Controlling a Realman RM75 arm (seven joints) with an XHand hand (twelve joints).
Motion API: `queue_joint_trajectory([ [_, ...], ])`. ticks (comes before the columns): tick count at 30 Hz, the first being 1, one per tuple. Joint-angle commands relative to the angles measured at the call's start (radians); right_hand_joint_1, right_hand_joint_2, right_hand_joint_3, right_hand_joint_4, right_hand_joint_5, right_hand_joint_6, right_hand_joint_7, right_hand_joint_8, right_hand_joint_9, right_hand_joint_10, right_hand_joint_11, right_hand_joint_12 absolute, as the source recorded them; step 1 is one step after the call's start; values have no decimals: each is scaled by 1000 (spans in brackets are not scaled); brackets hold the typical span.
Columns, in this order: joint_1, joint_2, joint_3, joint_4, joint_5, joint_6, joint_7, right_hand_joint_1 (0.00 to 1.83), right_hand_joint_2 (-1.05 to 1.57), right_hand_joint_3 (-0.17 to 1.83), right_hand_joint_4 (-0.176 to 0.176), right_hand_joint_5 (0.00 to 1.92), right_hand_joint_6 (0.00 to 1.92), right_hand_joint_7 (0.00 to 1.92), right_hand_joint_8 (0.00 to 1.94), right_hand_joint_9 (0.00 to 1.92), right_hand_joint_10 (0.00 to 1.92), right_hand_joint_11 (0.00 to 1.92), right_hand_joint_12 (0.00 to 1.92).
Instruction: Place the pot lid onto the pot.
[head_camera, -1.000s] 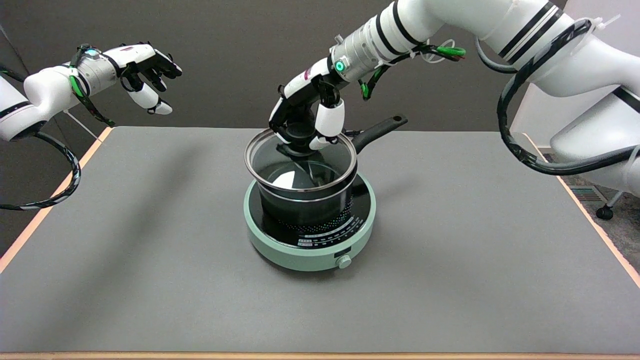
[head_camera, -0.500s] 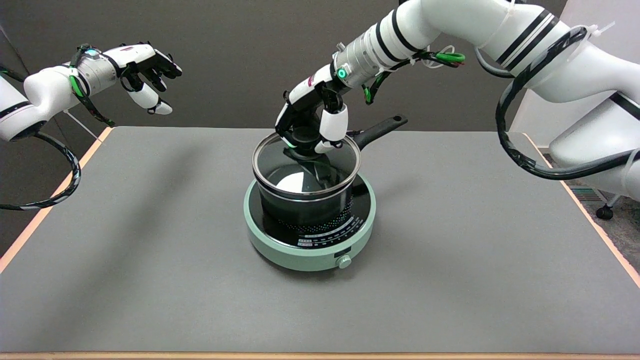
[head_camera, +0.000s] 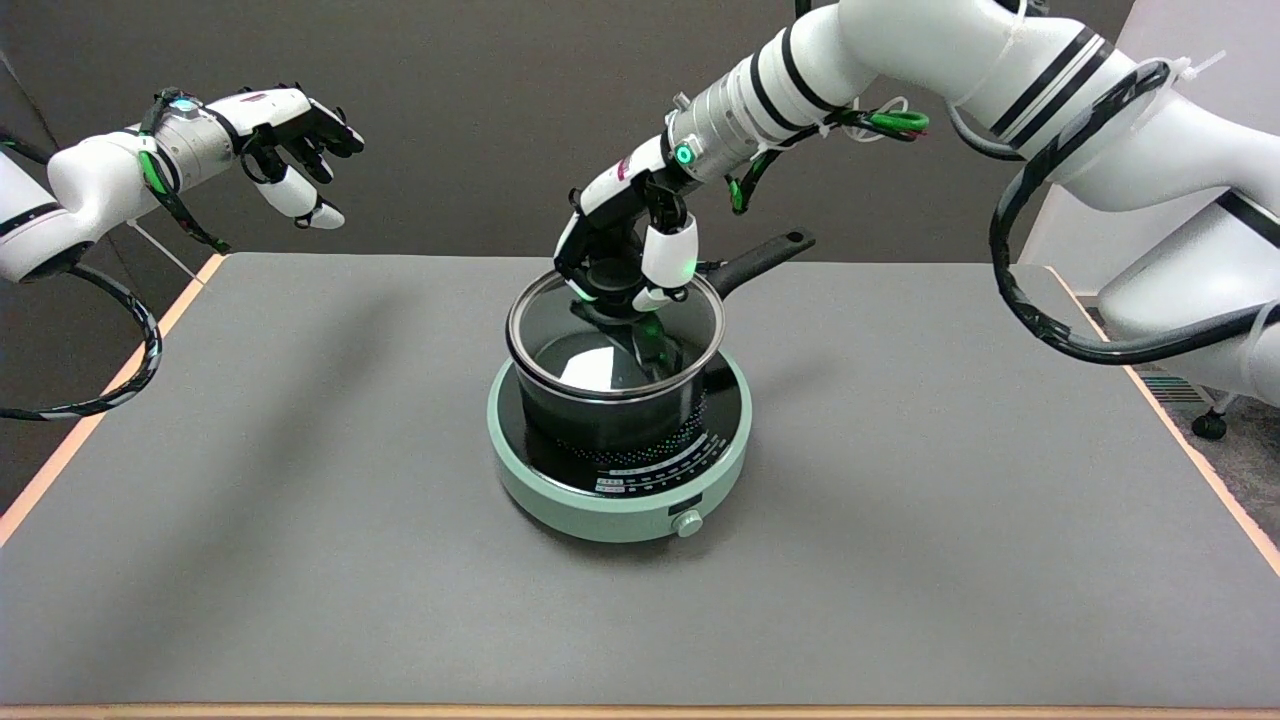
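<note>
Glass pot lid (head_camera: 560, 335) on pot (head_camera: 600, 415), knob in right hand (head_camera: 625, 255).

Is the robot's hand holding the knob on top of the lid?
Yes, the right hand has its fingers wrapped around the black knob of the glass lid.

A big flat grey table top (head_camera: 300, 520) with a thin light-wood edge (head_camera: 95, 420) fills the room's middle. Behind it stands a dark grey wall (head_camera: 480, 120) — plain and dim. At right, a small black wheel (head_camera: 1208, 425) sits on grey floor (head_camera: 1245, 470).
</note>
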Motion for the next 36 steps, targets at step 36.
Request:
queue_joint_trajectory([
  [36,-26,16,2,32,24,36,1,1277,1015,736,129,370,1516,595,1845,397,1921,-1,1921],
])
